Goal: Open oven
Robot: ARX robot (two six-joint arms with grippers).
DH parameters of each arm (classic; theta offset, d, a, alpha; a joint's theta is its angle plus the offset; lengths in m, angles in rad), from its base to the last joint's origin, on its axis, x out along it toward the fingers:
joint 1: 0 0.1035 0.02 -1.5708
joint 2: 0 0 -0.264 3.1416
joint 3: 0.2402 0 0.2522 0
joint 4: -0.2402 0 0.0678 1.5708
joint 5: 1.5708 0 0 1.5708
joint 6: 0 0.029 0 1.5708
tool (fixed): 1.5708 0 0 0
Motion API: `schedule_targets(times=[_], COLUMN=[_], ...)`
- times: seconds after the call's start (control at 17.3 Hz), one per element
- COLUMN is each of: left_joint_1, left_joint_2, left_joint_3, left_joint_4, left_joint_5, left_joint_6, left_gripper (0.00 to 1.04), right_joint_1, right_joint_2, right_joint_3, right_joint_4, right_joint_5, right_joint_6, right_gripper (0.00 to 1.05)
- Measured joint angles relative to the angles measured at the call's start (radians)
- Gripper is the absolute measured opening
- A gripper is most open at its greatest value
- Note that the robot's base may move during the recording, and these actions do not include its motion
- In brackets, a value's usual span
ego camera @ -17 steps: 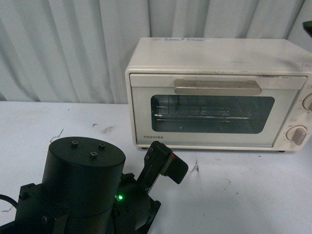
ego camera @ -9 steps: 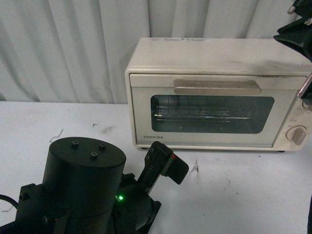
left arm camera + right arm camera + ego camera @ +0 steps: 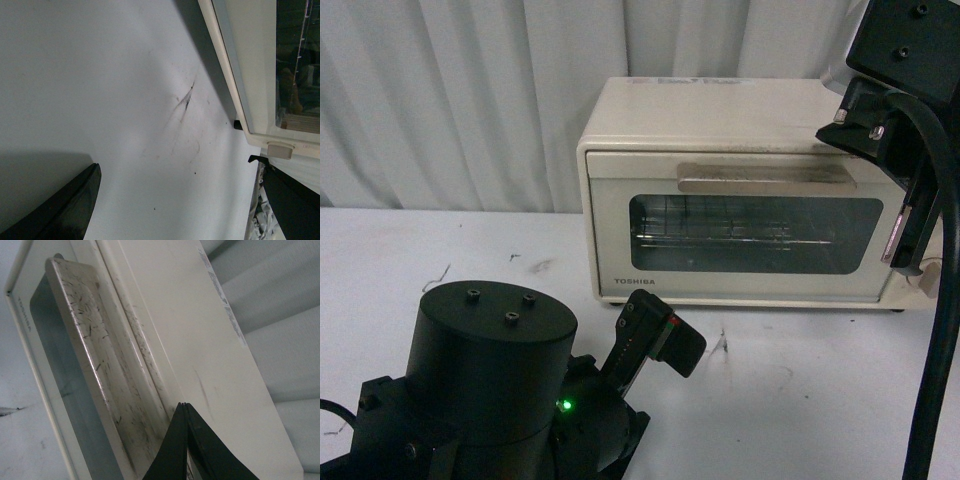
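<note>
On the table (image 3: 420, 250), one closed oven (image 3: 720, 110) — right gripper (image 3: 183, 410) tips together, left gripper (image 3: 658, 338) apart.

Right gripper (image 3: 184, 407) is nose-on to the oven (image 3: 210, 350): the handle (image 3: 95, 365) and door edge block dead ahead (tips sit right at that seam), with open air beyond over the top panel. Left gripper (image 3: 180, 210): bare table (image 3: 100, 90) lies ahead between its spread fingers, and the oven's front closes one side.

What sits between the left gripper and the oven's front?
Nothing: in the front view only bare, scuffed white tabletop separates the left gripper from the cream-white boxy toaster oven.
</note>
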Motion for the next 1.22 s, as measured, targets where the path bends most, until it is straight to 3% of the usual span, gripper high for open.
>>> schedule_targets(times=[1.22], left_joint_1=[0.000], left_joint_2=[0.000], left_joint_3=[0.000], left_joint_4=[0.000], left_joint_5=[0.000], left_joint_6=[0.000], left_gripper=[0.98], right_joint_1=[-0.014], right_joint_2=[-0.002], right_joint_3=[-0.120], right_joint_4=[0.071], right_joint_5=[-0.034], right_joint_6=[0.138], right_gripper=[0.02])
